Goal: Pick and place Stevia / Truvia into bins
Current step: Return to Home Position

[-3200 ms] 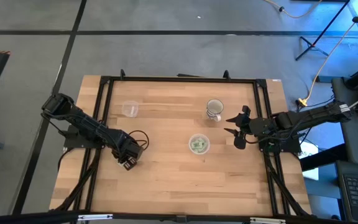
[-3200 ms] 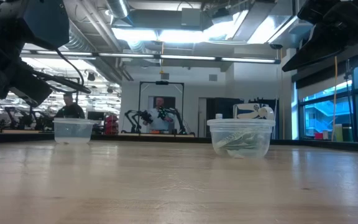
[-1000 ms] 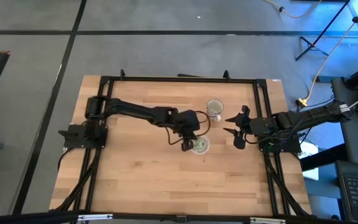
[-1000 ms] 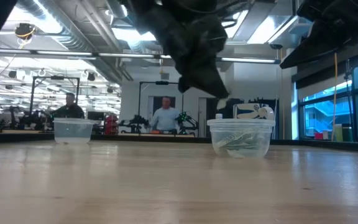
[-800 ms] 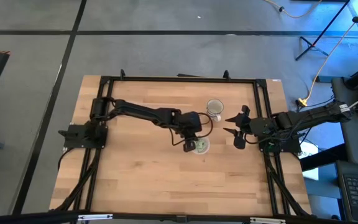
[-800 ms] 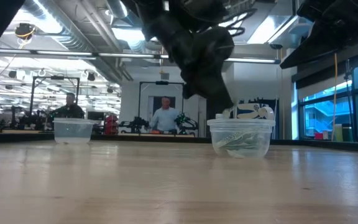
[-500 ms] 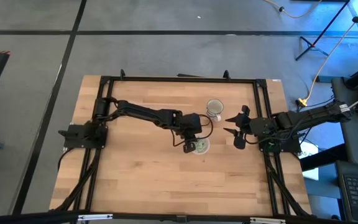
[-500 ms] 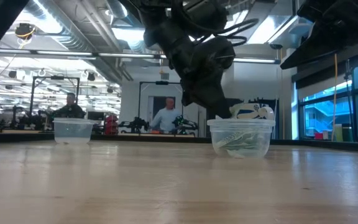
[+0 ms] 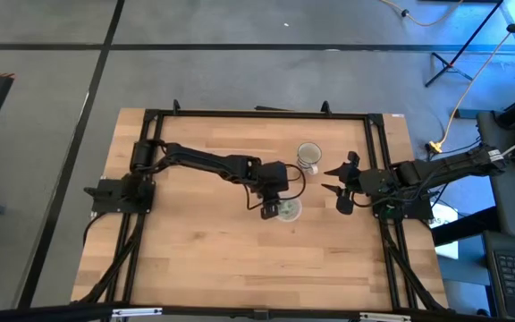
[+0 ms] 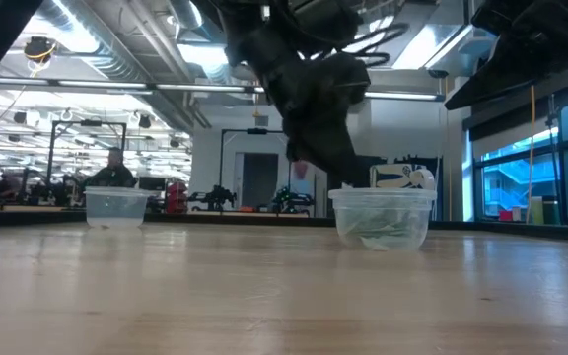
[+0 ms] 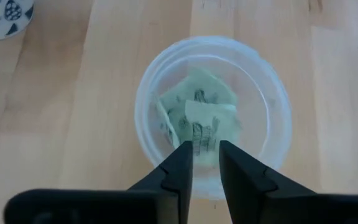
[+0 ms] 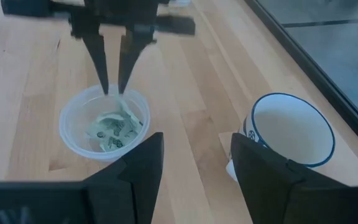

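Note:
A clear plastic cup [image 9: 286,208] [image 10: 383,219] [image 11: 213,118] [image 12: 104,127] stands right of the table's middle and holds several pale green sachets [image 11: 197,118] [image 12: 112,129]. A second clear cup [image 9: 187,156] [image 10: 116,207] stands far left and looks empty. My left gripper [image 9: 271,211] [image 11: 205,149] [image 12: 113,93] points down over the filled cup's rim with its fingers a narrow gap apart, the tips just above the sachets. My right gripper [image 9: 335,186] [image 12: 194,152] waits open at the table's right side.
A white mug with dark markings [image 9: 308,157] [image 12: 288,140] stands just beyond the filled cup, between it and the far edge. A black frame [image 9: 257,114] borders the wooden table. Bare wood lies across the near half.
My left gripper has moved far to the right and risen a little, from the table's left side to over the filled cup. The cups and the mug have stayed in place.

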Robot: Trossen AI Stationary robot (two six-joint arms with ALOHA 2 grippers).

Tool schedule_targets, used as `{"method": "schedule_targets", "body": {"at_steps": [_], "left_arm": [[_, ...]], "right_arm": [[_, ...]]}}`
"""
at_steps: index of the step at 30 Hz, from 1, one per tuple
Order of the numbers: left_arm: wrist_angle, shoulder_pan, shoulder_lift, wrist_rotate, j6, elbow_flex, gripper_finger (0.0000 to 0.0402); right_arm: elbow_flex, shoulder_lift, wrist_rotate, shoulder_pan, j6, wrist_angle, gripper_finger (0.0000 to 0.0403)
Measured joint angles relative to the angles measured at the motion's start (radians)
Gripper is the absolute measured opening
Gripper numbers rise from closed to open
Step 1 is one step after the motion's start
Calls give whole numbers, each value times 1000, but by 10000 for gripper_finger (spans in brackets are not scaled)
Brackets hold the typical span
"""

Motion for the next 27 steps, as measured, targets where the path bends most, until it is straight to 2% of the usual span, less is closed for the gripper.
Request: {"method": "schedule_targets", "body": {"at_steps": [6, 13, 16, 19, 27], "left_arm": [[-173, 21, -99, -12, 24, 37, 76], [-182, 19, -334, -206, 32, -79, 72], [-147, 14, -460, -278, 13, -187, 72], [-57, 3, -597, -334, -6, -341, 72], [248, -6, -976, -341, -15, -766, 70]], "right_arm": [[0, 0, 0, 0, 4, -10, 192], [0, 0, -2, 0, 29, -49, 192], [-2, -6, -5, 0, 102, -64, 192], [-2, -26, -20, 0, 107, -60, 192], [-2, -118, -20, 0, 102, -27, 192]]}}
